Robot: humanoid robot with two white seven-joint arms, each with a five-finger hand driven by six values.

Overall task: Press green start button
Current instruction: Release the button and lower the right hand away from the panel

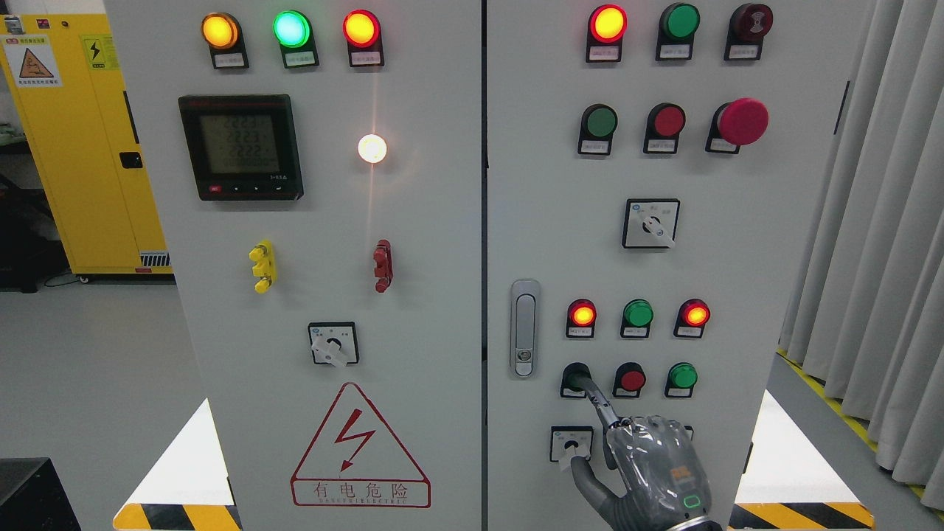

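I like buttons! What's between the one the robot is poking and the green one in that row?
A red button sits between the poked button and the green button, in the head view.

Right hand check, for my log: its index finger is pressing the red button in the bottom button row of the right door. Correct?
Not quite. The head view shows the right hand with its index finger on the button at the row's left end, beside the red button, not on it.
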